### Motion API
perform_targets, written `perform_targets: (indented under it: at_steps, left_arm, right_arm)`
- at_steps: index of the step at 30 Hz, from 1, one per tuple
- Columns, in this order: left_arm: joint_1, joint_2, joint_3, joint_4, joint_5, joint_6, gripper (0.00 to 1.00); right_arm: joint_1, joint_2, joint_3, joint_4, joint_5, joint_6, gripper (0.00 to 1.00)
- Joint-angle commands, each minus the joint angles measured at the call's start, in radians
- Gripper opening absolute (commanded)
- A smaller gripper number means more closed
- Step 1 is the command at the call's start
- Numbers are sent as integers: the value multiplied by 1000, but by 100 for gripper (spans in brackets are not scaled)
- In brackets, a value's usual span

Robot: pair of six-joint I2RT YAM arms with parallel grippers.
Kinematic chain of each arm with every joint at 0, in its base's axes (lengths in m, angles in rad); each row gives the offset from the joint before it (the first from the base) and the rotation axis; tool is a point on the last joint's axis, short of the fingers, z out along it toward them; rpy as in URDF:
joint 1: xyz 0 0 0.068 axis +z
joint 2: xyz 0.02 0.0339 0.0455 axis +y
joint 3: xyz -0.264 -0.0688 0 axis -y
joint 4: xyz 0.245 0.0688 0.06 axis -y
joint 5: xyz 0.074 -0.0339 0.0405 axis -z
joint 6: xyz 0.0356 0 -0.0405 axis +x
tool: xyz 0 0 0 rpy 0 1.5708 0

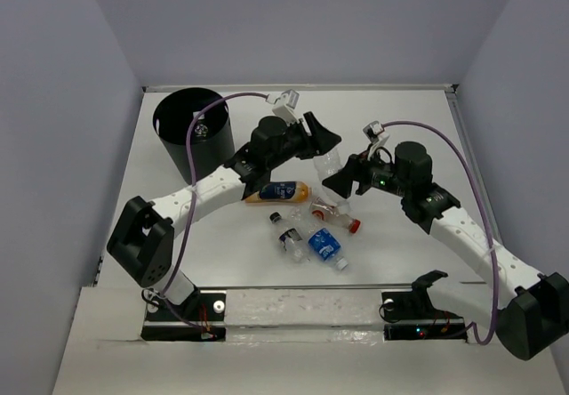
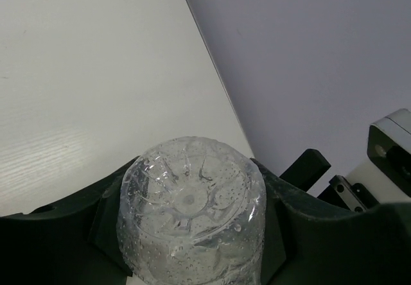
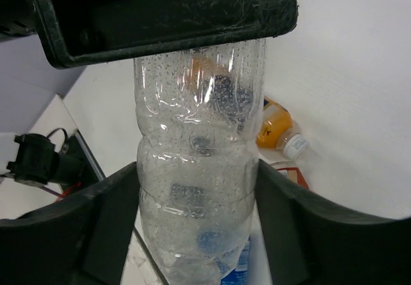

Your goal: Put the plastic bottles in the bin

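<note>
A clear plastic bottle (image 1: 332, 159) hangs above the table between both grippers. My left gripper (image 1: 322, 141) is shut on its base end, and the left wrist view shows the ribbed base (image 2: 191, 201) squeezed between the dark fingers. My right gripper (image 1: 343, 178) is opening around the bottle's body (image 3: 196, 189), with a left finger (image 3: 160, 15) across the top of that view. The black bin (image 1: 192, 133) stands at the far left. Below lie the orange bottle (image 1: 277, 192), the red-capped bottle (image 1: 336, 217), the blue-label bottle (image 1: 325, 245) and a small black-capped bottle (image 1: 276, 218).
The small black-capped bottle (image 1: 291, 239) lies beside the blue-label one. The orange bottle (image 3: 277, 126) shows under the held bottle in the right wrist view. The left arm's cable (image 1: 191, 173) loops past the bin. Walls close the table's back and sides.
</note>
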Motion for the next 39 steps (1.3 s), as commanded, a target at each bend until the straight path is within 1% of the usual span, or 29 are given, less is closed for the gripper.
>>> perform_targets:
  at_steps: [1,2,3,4,5,6,8,9,10,11,12,13,14,15,16,18,19,20,21,24,28,31,34,35,37,39]
  left_arm:
    - [41,-87,19,12,-51,51,33]
    - [56,-99,18,5,-45,52,33]
    - [74,-129,16,-5,-37,54,33]
    - [94,-145,16,-14,-29,56,33]
    - [137,-159,19,-41,-23,60,33]
    - [160,-191,25,-78,-13,77,33]
    - [238,-240,59,-124,-8,103,33]
    - [298,-257,90,-170,-8,127,33]
    - [298,-275,90,-170,-6,128,33]
    - [361,-309,131,-216,-8,150,33]
    - [393,-320,157,-244,-17,164,33]
    - [422,-332,217,-305,-49,199,33]
    - [453,-343,249,-330,-75,223,33]
    - [504,-358,275,-372,-162,249,33]
    - [525,-369,319,-386,-222,288,33]
    - [580,-374,343,-390,-287,313,33]
    - [619,-367,354,-390,-366,336,33]
    - [640,-361,357,-388,-405,347,33]
    - [672,-352,354,-374,-473,358,33]
    - [722,-317,323,-319,-537,364,33]
    - [726,-272,276,-252,-594,381,33]
    - [726,-266,173,-152,-598,384,34]
    - [726,-275,104,-92,-608,394,35]
    - [723,-278,63,-51,-609,417,37]
    - [713,-291,27,1,-632,439,40]
    - [704,-308,-39,53,-632,468,52]
  right_arm:
    - [11,-57,-12,27,-21,20,81]
    - [11,-64,-14,26,-25,23,84]
    - [11,-74,-18,23,-33,25,90]
    - [11,-98,-20,11,-37,25,92]
    - [11,-113,-24,-9,-45,23,94]
    - [11,-148,-37,-23,-48,23,98]
    - [11,-185,-58,-46,-53,22,99]
    - [11,-219,-67,-54,-45,23,99]
    - [11,-219,-77,-59,-42,23,98]
    - [11,-248,-89,-65,-37,26,97]
    - [11,-259,-98,-69,-28,26,96]
    - [11,-267,-116,-72,-8,31,95]
    - [11,-278,-124,-75,-5,31,95]
    - [11,-281,-132,-74,2,29,94]
    - [11,-285,-142,-66,10,31,93]
    - [11,-282,-150,-56,22,35,93]
    - [11,-276,-155,-46,27,38,92]
    - [11,-273,-156,-45,27,38,92]
    - [11,-269,-156,-45,27,37,92]
    - [11,-265,-162,-48,35,35,92]
    - [11,-265,-169,-65,42,29,91]
    - [11,-261,-175,-74,70,37,91]
    - [11,-247,-178,-86,76,35,90]
    - [11,-242,-181,-91,94,35,90]
    - [20,-218,-184,-102,117,37,90]
    - [43,-190,-187,-105,133,40,89]
